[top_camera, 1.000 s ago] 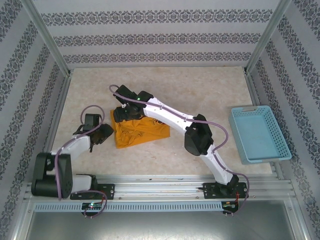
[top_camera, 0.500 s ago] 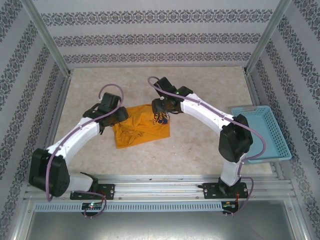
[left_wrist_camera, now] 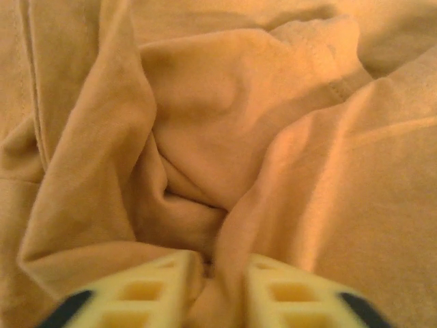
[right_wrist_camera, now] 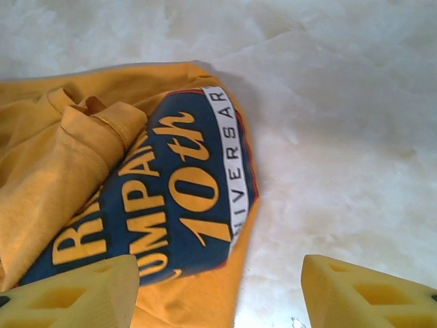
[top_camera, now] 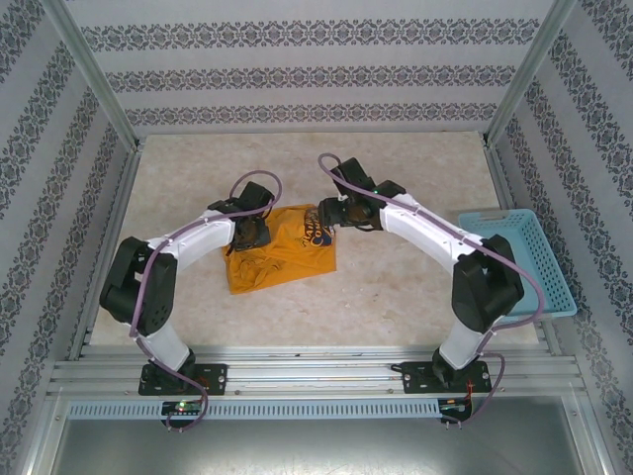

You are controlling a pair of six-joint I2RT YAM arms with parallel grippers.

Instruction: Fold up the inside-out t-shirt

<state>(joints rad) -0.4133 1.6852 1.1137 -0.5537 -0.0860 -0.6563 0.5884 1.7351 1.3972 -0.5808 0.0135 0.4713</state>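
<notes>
The inside-out t-shirt lies crumpled on the table, a little left of the middle. The left gripper is on its far left part, with the jaws almost closed and pinching a ridge of orange cloth. The right gripper hangs over the far right corner, above the dark blue print. Its jaws are wide apart and hold nothing.

A navy print on the mustard t-shirt carries a large yellow "10th" and cut-off yellow letters "OMPA"; a white band along its edge reads "IVERSAR" in dark capitals, with both ends of the word cut off
</notes>
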